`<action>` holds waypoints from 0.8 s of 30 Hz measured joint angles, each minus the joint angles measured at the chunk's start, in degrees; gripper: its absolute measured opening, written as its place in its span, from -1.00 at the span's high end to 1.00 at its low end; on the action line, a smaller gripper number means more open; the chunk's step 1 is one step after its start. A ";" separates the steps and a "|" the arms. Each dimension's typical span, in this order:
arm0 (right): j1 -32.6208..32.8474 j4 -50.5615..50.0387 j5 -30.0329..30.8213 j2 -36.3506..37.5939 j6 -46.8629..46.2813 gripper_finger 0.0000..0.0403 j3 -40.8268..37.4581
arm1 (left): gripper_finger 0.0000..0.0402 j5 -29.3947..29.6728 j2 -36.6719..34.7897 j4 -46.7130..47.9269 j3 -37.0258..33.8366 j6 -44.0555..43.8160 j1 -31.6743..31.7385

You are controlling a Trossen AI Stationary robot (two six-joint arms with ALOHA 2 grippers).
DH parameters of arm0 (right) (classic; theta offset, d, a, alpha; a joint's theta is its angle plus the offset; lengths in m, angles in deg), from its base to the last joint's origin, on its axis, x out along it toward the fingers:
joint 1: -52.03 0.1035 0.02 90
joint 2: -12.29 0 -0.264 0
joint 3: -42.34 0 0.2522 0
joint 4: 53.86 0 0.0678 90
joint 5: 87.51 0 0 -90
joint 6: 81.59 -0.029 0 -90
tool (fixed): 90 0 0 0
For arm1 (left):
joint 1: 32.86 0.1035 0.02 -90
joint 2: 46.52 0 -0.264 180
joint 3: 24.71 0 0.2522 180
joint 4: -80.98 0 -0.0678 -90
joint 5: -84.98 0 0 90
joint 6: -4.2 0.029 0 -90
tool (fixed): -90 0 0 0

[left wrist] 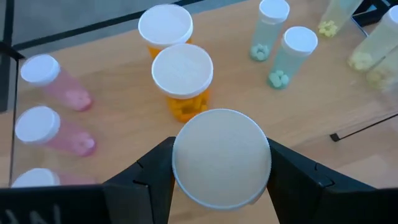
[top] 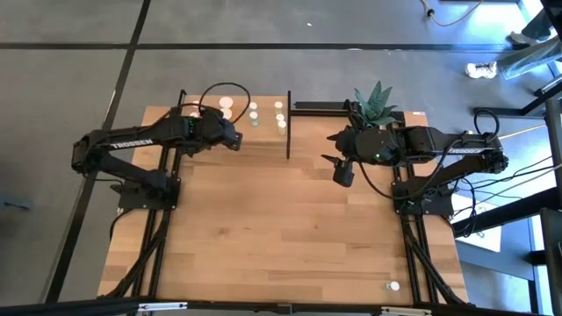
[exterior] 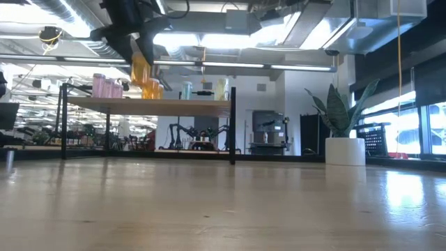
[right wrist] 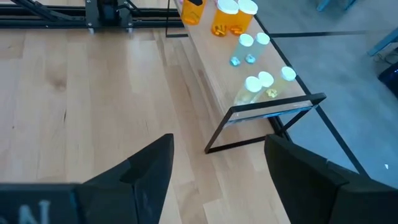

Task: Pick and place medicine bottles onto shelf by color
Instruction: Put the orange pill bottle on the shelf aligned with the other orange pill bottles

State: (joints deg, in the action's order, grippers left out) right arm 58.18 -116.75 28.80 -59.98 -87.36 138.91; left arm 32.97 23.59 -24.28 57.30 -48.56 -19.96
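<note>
The left jaws point(left wrist: 221, 177) pinch an orange bottle point(left wrist: 221, 157) by its white cap, carried upright above the shelf point(left wrist: 124, 115) beside two orange bottles point(left wrist: 181, 78), presumably to group by color. The right jaws point(right wrist: 217, 174) are spread, empty, waiting over the bench point(right wrist: 81, 99). Only the low and right wrist views show the held body's orange tint; only the high view shows a stray bottle point(top: 394, 285) on the bench.
</note>
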 joint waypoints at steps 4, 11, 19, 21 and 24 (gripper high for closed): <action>0.00 0.00 0.01 0.00 0.10 -0.25 0.00 | 0.02 0.08 0.36 -0.34 0.00 -1.02 0.00; 0.00 0.00 0.00 0.00 0.00 -0.25 -0.03 | 0.02 0.04 0.84 -0.17 -0.04 -2.25 -0.33; 0.02 0.00 0.00 0.00 0.06 -0.25 -0.03 | 0.02 1.56 0.82 0.54 -0.04 -5.19 -0.26; 0.02 0.00 0.00 0.00 0.05 -0.25 -0.03 | 0.02 1.65 1.05 0.52 -0.04 -5.20 -0.26; 0.02 -0.01 0.00 0.00 0.02 -0.25 -0.03 | 0.02 1.68 1.79 0.46 -0.04 -5.28 -0.13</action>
State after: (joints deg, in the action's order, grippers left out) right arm 58.20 -116.76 28.80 -59.98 -87.34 138.88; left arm 34.65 25.39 -23.82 57.26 -53.84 -20.09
